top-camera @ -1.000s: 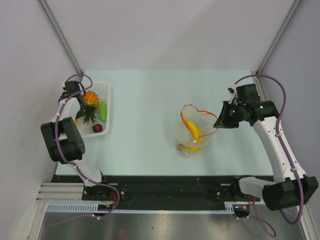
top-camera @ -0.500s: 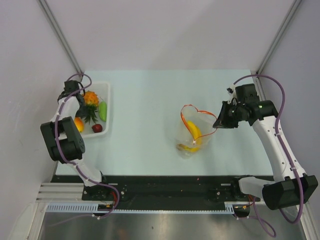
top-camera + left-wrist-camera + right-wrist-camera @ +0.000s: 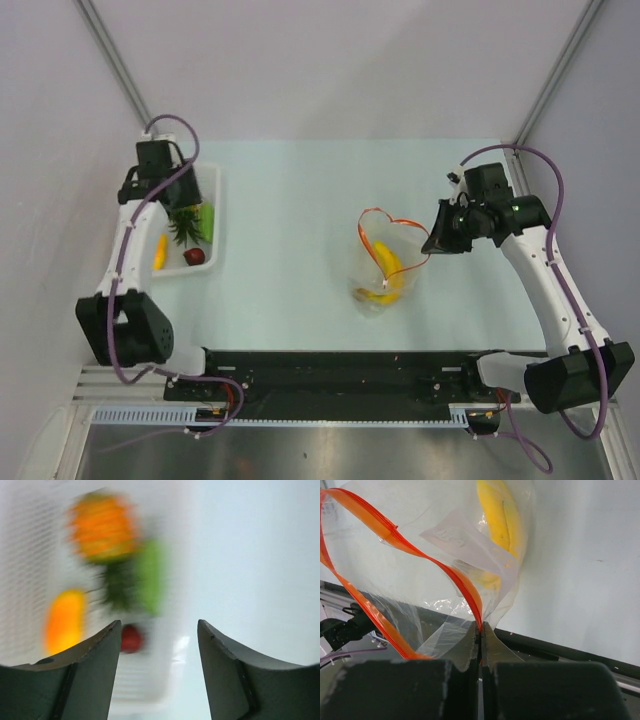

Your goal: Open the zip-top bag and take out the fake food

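The clear zip-top bag [image 3: 388,268] stands open on the table, its orange-red zip strip [image 3: 378,225] forming a loop. My right gripper [image 3: 436,244] is shut on the strip at the bag's right corner; this shows close up in the right wrist view [image 3: 480,626]. Yellow bananas [image 3: 388,264] lie inside the bag [image 3: 445,540] and also show in the right wrist view [image 3: 499,515]. My left gripper [image 3: 185,200] is open and empty above the white basket. The blurred left wrist view [image 3: 159,626] shows a pineapple [image 3: 102,527], green piece [image 3: 149,575], orange piece [image 3: 65,621] and red fruit [image 3: 131,638] below.
The white perforated basket [image 3: 216,240] sits at the table's left edge, holding the green piece [image 3: 207,222], red fruit [image 3: 195,256] and orange piece [image 3: 160,250]. A black rail [image 3: 330,370] runs along the table's near edge.
My left gripper has risen out of the basket and swung toward its right side, leaving the orange piece lying in it. The right gripper and the bag have barely moved.
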